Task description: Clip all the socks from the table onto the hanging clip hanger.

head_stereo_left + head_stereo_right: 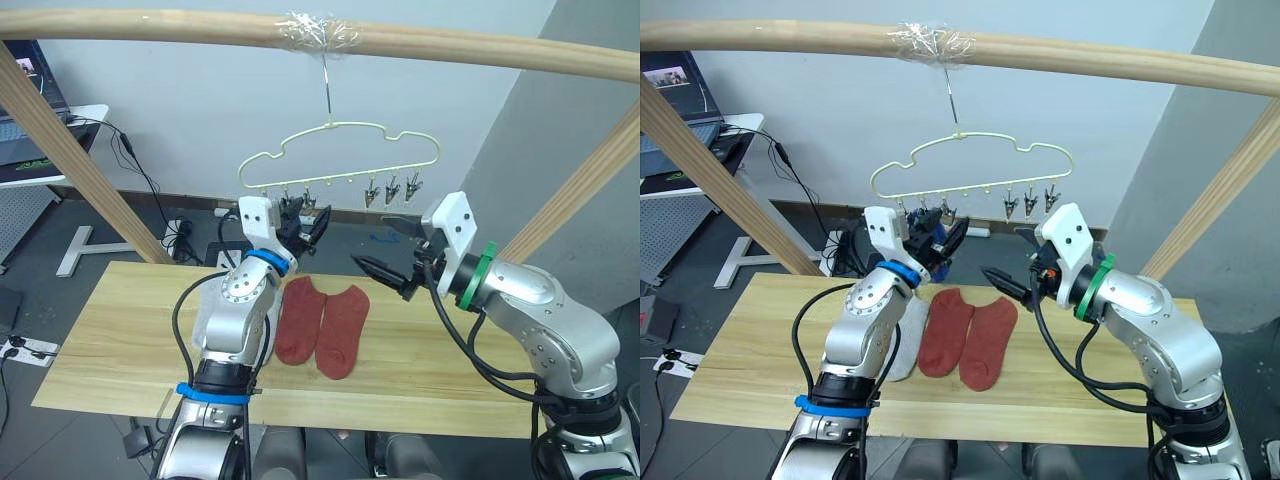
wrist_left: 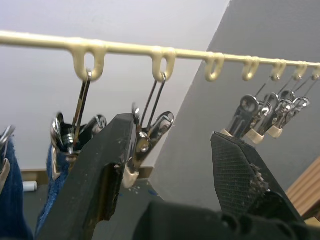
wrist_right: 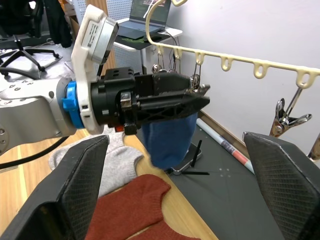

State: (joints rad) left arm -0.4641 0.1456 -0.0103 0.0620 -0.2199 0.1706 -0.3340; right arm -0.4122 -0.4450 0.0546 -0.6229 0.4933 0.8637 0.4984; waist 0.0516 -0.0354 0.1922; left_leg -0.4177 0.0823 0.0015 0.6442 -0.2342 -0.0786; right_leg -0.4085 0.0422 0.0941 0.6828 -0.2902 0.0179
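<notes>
The pale yellow clip hanger (image 1: 345,125) hangs by its hook from the wooden pole. My left gripper (image 1: 305,222) is raised to the clips at the hanger's left end and is open. One silver clip (image 2: 147,142) sits against its left finger. A blue sock (image 3: 170,137) hangs from the clips just beside it. My right gripper (image 1: 385,245) hovers open over the table (image 1: 130,340), to the right of the left one and below the hanger's free clips (image 1: 392,190). Two rust red socks (image 1: 300,318) (image 1: 342,330) lie side by side on the table. A light grey sock (image 1: 902,345) lies to their left, partly hidden by my left arm.
A thick wooden pole frame (image 1: 150,30) spans overhead, and its slanted legs (image 1: 70,150) come down at both sides of the table. Behind on the left stand a desk with a laptop (image 1: 680,80) and cables on the floor.
</notes>
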